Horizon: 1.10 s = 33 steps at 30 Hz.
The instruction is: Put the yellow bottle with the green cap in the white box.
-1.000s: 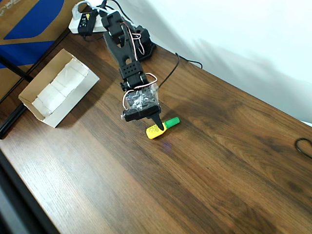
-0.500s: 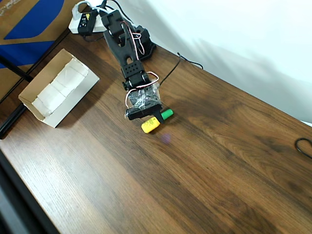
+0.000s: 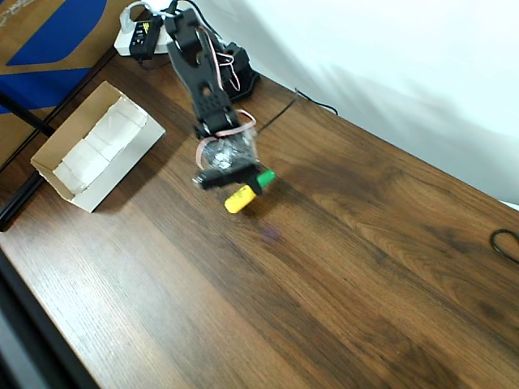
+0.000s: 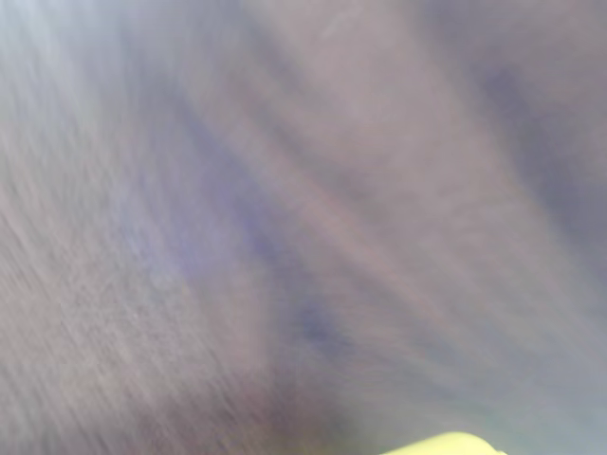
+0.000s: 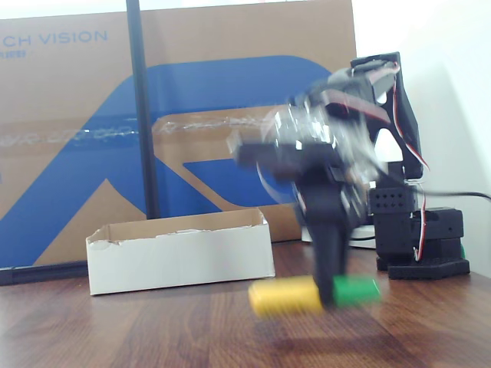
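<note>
My hand is closed on the yellow bottle with the green cap, pinching it about where the yellow body meets the cap. In the fixed view one dark finger comes straight down across that join, with the bottle lying level beneath it, yellow end to the picture's left and green cap to the right. It seems to be carried just clear of the desk, though the blur on everything I am holding makes that gap hard to judge. From above, the bottle pokes out below and to the left of my hand, the cap tucked in against the fingers and partly covered by them.

My wrist view is nearly all smear: streaked brown-grey wood grain, and at the bottom edge only a small yellow sliver of the bottle, cut off by the frame. My own fingers cannot be made out there.

The white box sits well apart from my hand, off to the left in the overhead view, open side up with its pale lining showing. In the fixed view it stands behind and to the left of what I hold, in front of a brown-and-blue cardboard sheet and a thin black upright pole. My arm's upper part is also blurred there, wires and clear housing running together.
</note>
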Motion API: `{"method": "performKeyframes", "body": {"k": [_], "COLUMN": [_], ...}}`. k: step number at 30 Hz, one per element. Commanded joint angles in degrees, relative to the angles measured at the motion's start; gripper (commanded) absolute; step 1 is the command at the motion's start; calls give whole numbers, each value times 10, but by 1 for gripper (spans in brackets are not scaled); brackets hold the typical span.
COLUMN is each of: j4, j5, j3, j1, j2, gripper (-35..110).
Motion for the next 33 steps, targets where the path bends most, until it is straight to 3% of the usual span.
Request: {"method": "performKeyframes", "body": {"k": [1, 9, 16, 24, 33], "j4": [22, 61, 64, 58, -18], "j5": [-4, 5, 24, 53, 85], "j3": [10, 71, 122, 165, 254], "j1": [18, 123, 308, 530, 679], "j2": [140, 337, 469, 541, 568], "gripper": [0, 0, 0, 0, 0]}}
